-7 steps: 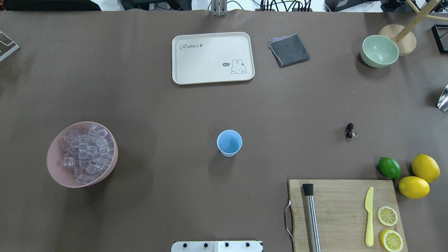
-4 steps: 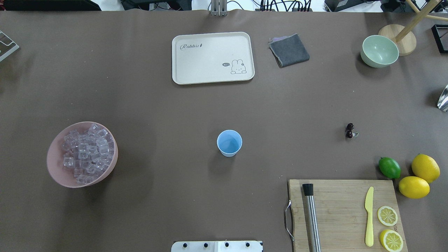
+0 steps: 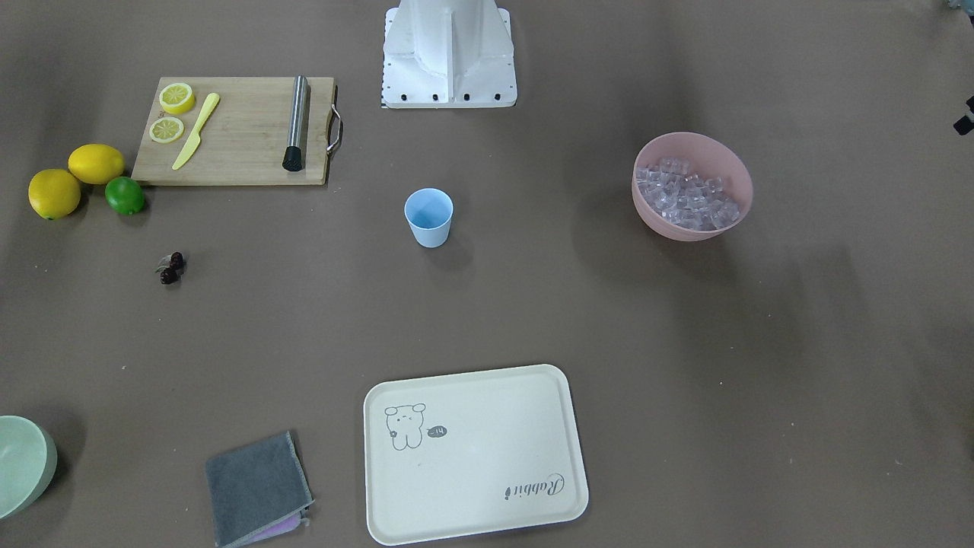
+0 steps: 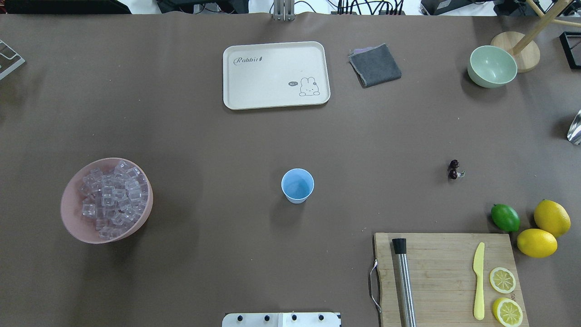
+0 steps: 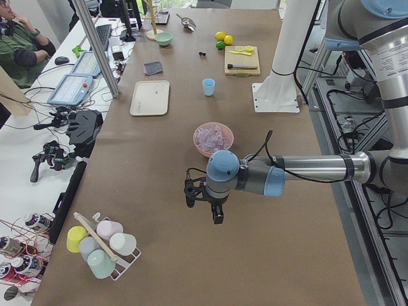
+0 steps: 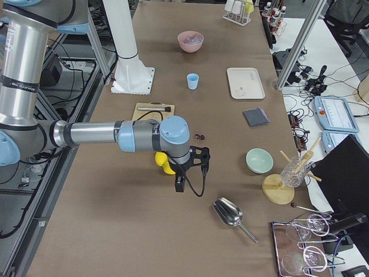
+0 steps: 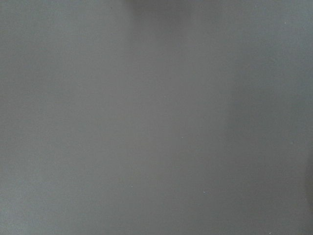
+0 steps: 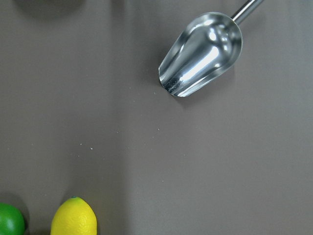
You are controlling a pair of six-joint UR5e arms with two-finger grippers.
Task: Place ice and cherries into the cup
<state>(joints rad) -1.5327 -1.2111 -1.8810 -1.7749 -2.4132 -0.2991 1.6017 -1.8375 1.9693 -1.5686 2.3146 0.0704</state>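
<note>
Blue cup (image 4: 297, 185) central; ice (image 4: 111, 200), cherries (image 4: 454, 169) well apart, opposite sides.

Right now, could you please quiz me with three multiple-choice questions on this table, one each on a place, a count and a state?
1. Where do the cherries lie relative to the lime?
A. touching it
B. apart from it, on the bare table
C. on top of it

2. How many whole lemons lie beside the lime?
A. one
B. two
C. four

3. How does the cup stand?
A. upright and empty
B. on its side
C. upside down

Answers:
1 B: brown surface shows all round the cherries.
2 B: two whole yellow fruits sit next to the lime.
3 A: its open mouth faces up, with only blue inside.
</note>
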